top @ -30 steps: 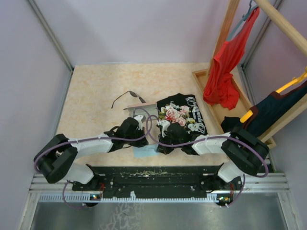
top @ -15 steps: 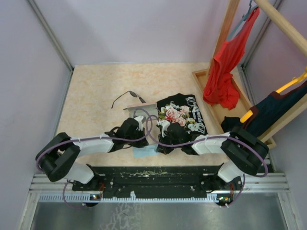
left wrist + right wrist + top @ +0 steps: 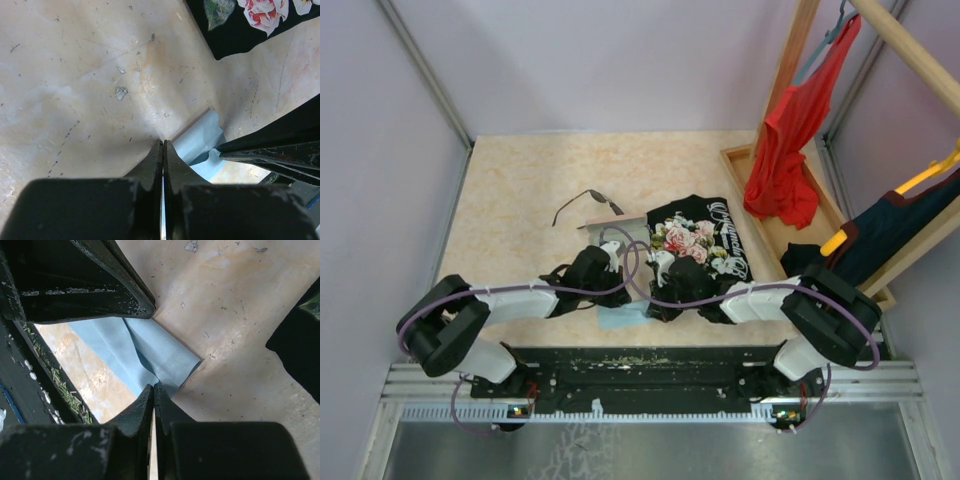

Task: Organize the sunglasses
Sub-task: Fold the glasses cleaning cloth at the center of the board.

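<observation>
Both arms are stretched low over the table (image 3: 520,190) and are bent inward, so that the left arm (image 3: 515,300) and the right arm (image 3: 760,297) meet near the front edge, with the two wrists close to each other. The left gripper (image 3: 162,147) is pointed down at the table surface. Its fingers are pressed flat together, and one edge of the light-blue cloth (image 3: 145,352) is caught at their tips. The right gripper (image 3: 153,389) is brought in from the opposite side. Its fingers are also pressed together, and a raised crease of the same cloth is seen running into them, so the cloth appears to be pinched from both sides. In each wrist view the dark fingers of the other gripper are seen just beside the cloth. The sunglasses (image 3: 588,203) are left lying on the table further back, well apart from both grippers, with the arms unfolded. A black flowered T-shirt (image 3: 705,245) is spread to the right of them.
</observation>
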